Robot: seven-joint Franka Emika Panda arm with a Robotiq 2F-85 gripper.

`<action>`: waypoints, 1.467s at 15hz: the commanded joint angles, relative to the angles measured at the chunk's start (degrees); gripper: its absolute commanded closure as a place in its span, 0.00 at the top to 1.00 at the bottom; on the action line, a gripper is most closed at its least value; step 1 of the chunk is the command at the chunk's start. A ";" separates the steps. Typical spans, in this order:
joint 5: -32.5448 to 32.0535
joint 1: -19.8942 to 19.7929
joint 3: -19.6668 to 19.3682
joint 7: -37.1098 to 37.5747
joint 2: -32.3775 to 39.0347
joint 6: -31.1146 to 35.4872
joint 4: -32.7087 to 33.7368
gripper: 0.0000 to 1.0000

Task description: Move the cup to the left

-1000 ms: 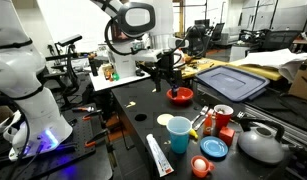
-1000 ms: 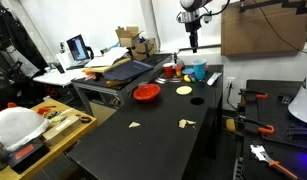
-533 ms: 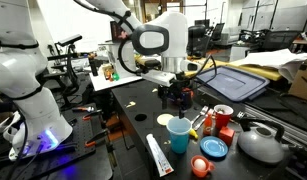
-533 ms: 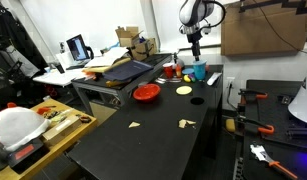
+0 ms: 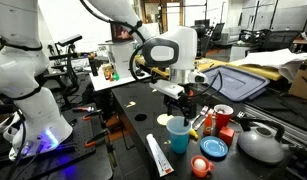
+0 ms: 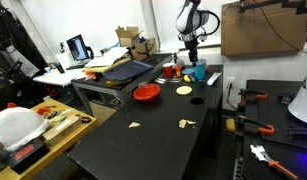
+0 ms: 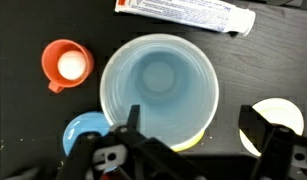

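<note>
Black lab table under cyan cup

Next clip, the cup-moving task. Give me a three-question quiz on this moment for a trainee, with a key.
1. True or false: the end effector is shut on the light-blue cup.
2. In the wrist view, what lies along the top edge, beyond the cup? A) a white tube B) a red bowl C) a pair of scissors
3. Fill in: in the wrist view, the small round container beside the cup is ___ in colour.

Key: 1 false, the jaws stand open above the cup; 2 A; 3 orange.
</note>
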 commanded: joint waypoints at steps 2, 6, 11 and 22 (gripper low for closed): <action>2.01 -2.00 2.24 -1.92 2.24 -0.80 1.41 0.75; 1.67 -2.56 2.19 -1.07 2.97 -0.50 1.57 0.49; 0.77 -2.44 1.43 1.06 2.08 0.70 0.94 0.12; -7.89 2.22 -1.10 12.15 -10.58 5.28 -8.92 0.01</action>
